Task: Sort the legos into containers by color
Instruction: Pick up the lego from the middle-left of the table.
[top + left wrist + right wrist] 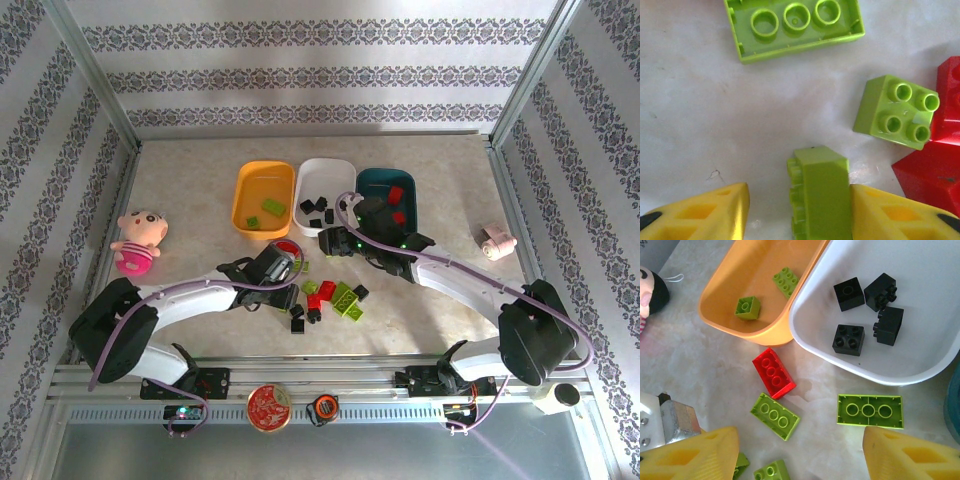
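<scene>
Step in hand: we judge this to be the pick of a lime green brick (820, 200), lying on its side on the table (700, 100).
Left gripper (797, 200): jaws apart around that brick. One finger touches it and the other stands clear, so there is no grip yet.
Right gripper (800, 445): jaws wide with nothing between them, hovering near the bins.
Sorted so far: we see lime bricks (786, 281) in the orange-yellow bin (735, 270), black bricks (849, 293) in the white bin (930, 290), and red bricks (396, 193) in the dark teal bin (375, 183).
Left to sort: loose legos (330, 295) lie on the table between the arms.
Next move: we think the jaws must close squarely, lift clear of the square lime brick (897, 112) nearby, then carry to the orange-yellow bin.
</scene>
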